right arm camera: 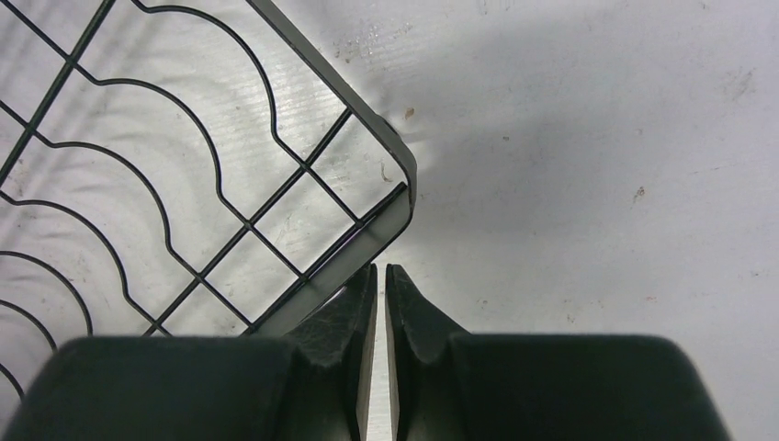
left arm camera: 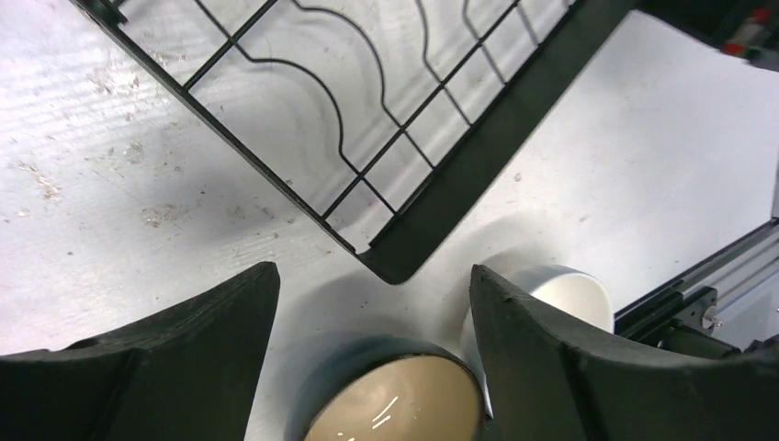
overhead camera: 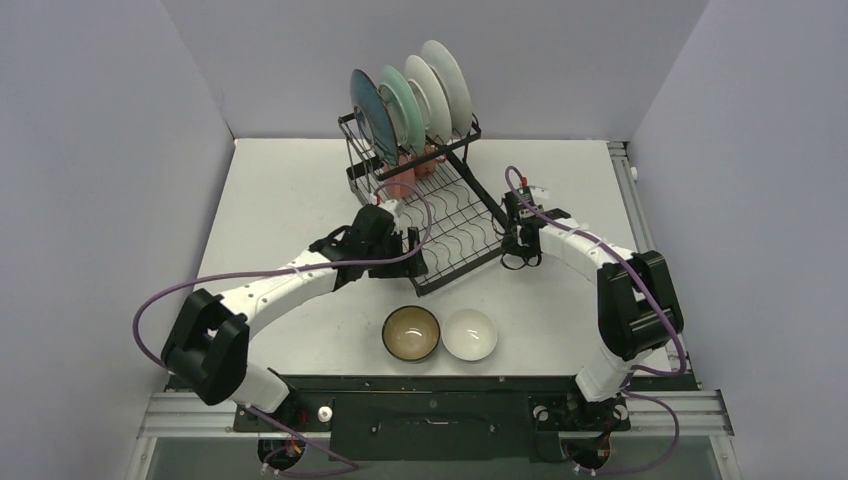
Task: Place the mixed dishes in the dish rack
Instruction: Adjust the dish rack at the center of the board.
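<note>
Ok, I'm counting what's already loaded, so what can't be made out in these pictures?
Top view: the pinkish things under the plates are screened by rack wires; mugs or not, unclear.
Left wrist view: brown bowl is cut off by the bottom edge; white bowl sits half behind a finger.
Right wrist view: whether the right gripper touches the rack is unclear.

Several plates (overhead camera: 403, 100) stand upright in the dish rack (overhead camera: 455, 240) at the back of the table (overhead camera: 280, 190); a brown bowl (overhead camera: 411, 333) and a small white bowl (overhead camera: 469, 334) sit touching in front of it, between the two arms (overhead camera: 280, 285)
</note>
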You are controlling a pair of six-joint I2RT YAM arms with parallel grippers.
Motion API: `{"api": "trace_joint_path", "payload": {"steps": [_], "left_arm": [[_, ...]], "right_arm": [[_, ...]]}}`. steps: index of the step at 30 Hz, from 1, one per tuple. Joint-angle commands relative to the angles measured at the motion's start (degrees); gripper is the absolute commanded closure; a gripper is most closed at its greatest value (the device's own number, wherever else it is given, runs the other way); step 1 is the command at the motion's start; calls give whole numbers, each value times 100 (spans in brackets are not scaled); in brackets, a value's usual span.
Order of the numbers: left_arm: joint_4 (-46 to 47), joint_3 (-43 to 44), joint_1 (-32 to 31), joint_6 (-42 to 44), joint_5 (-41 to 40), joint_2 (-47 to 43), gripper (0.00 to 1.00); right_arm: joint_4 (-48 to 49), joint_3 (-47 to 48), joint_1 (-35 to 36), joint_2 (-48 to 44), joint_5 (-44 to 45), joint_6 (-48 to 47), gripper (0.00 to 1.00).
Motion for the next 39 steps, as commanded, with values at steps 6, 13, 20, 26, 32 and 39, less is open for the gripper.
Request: {"api": "trace_joint_path", "payload": {"steps": [6,13,20,26,32,39], "left_arm": [[-273,277,110,435,-4,-1142,16],[-210,-121,140,493,240,-1702,4],[152,-774,539,282,1166,-2200,4],[483,-1156,886,-15,2048,-2659,4],[866,-1645,947,-603,2803,-3024,4],[350,-1994,1003,-671,2954,-3075,4]], "right_arm": [[537,316,27,-450,-131,10,90],[271,-52,263,-1209,-23,-110,85],[18,-474,595,-2244,154,-192,78],[-19,-1050,780,-3225,145,-120,65],[-72,-1556,859,-3963,-217,1,58],[-267,-1877,918,-4613,-232,132,56]]}}
